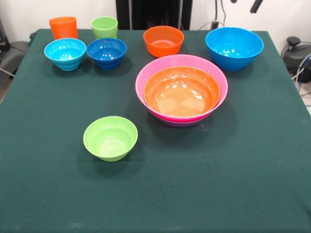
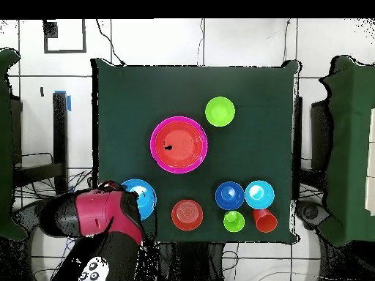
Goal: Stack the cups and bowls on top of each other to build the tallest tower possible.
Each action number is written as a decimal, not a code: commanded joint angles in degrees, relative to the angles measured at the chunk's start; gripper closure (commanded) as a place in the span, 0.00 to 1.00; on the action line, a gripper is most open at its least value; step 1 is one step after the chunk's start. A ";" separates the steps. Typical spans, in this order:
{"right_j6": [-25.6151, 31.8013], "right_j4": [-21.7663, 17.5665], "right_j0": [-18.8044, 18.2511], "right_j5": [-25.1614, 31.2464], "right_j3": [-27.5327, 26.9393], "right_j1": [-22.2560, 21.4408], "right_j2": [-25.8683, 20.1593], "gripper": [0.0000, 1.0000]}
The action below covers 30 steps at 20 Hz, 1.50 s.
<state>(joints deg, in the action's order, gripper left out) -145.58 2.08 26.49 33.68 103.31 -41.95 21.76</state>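
Pink rim: the tower (image 1: 181,92) is seen a little right of the bench's middle in the front view, the wide orange bowl (image 1: 181,91) nested in the pink bowl (image 1: 150,73), a purple edge (image 1: 181,124) showing beneath; widest pieces are judged to have been laid low for a steady base.
Big blue bowl (image 1: 234,47): found by the far right corner, apart from the tower, not yet stacked.
Small bowls: the lime-green bowl (image 1: 110,138) is left alone toward the near side; the light-blue bowl (image 1: 65,53) and dark-blue bowl (image 1: 106,52) are touching or nearly so; the small orange bowl (image 1: 164,41) is parked behind the tower.
Cups: the orange cup (image 1: 63,27) and green cup (image 1: 104,26) are kept upright at the far edge.
Arm: the red arm (image 2: 95,212) is seen from overhead above the blue bowl's corner.
Gripper: the fingers are held apart.
Room: the dark green bench (image 1: 218,184) is left bare along the near edge, so approaches there are judged easy; the far row is crowded close to the edge.
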 commanded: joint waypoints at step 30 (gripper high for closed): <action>16.77 -22.36 -32.09 -20.34 9.03 5.72 -34.07 0.00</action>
<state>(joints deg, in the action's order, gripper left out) -146.12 -13.24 1.55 16.99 106.60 -36.19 4.70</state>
